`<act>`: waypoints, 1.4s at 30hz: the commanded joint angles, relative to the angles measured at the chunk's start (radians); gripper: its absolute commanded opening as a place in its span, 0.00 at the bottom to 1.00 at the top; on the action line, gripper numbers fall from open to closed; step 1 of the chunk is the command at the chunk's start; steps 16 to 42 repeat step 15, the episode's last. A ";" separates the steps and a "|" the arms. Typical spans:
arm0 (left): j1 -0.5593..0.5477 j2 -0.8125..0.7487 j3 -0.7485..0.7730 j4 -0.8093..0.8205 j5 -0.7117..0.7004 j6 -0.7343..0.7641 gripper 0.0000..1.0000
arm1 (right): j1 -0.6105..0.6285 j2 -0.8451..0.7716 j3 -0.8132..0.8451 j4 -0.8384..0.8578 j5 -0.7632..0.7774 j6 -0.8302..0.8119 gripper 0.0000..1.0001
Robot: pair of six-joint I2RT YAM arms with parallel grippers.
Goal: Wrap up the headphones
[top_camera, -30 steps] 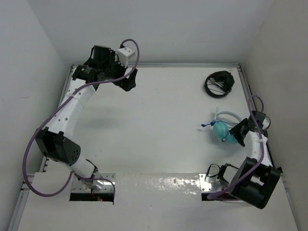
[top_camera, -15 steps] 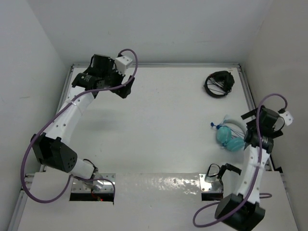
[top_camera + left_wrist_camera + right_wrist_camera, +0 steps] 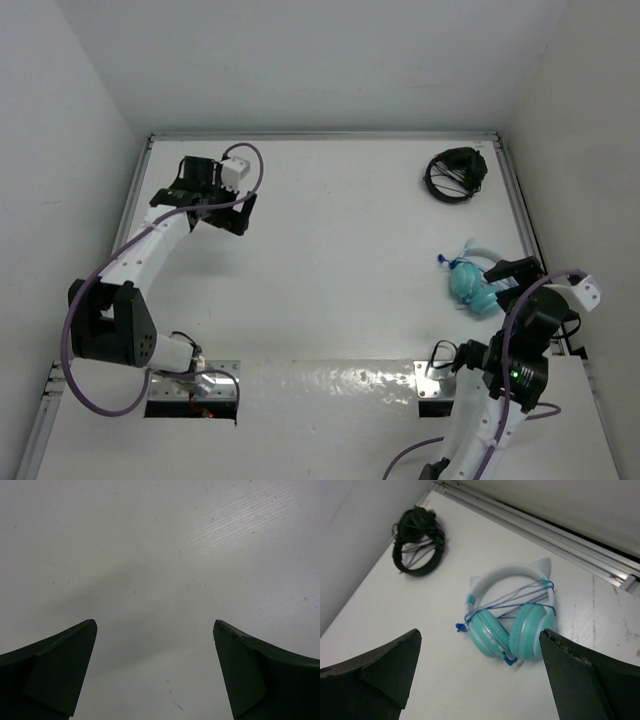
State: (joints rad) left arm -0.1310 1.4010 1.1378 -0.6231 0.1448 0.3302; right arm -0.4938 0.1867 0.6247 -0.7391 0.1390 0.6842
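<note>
Teal headphones (image 3: pixel 512 615) lie on the tabletop (image 3: pixel 330 260) at four o'clock, cable (image 3: pixel 520 597) criss-crossed over them. Left jaws and right jaws both gape empty; pull away high so you don't snag the loose plug (image 3: pixel 459 627).

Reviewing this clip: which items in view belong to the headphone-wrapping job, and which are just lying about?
Belongs to the job:
- teal headphones, with their blue cable strung across the headband and ear cups

Also belongs to the job, already wrapped:
- black headphones with their cable wrapped around them, lying apart from the teal ones, near the far right corner
</note>
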 commanded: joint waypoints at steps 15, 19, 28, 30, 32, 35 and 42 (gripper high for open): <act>0.034 -0.063 -0.067 0.131 0.012 -0.023 1.00 | 0.078 -0.049 0.044 -0.144 0.158 -0.049 0.99; 0.034 -0.063 -0.067 0.131 0.012 -0.023 1.00 | 0.078 -0.049 0.044 -0.144 0.158 -0.049 0.99; 0.034 -0.063 -0.067 0.131 0.012 -0.023 1.00 | 0.078 -0.049 0.044 -0.144 0.158 -0.049 0.99; 0.034 -0.063 -0.067 0.131 0.012 -0.023 1.00 | 0.078 -0.049 0.044 -0.144 0.158 -0.049 0.99; 0.034 -0.063 -0.067 0.131 0.012 -0.023 1.00 | 0.078 -0.049 0.044 -0.144 0.158 -0.049 0.99; 0.034 -0.063 -0.067 0.131 0.012 -0.023 1.00 | 0.078 -0.049 0.044 -0.144 0.158 -0.049 0.99; 0.034 -0.063 -0.067 0.131 0.012 -0.023 1.00 | 0.078 -0.049 0.044 -0.144 0.158 -0.049 0.99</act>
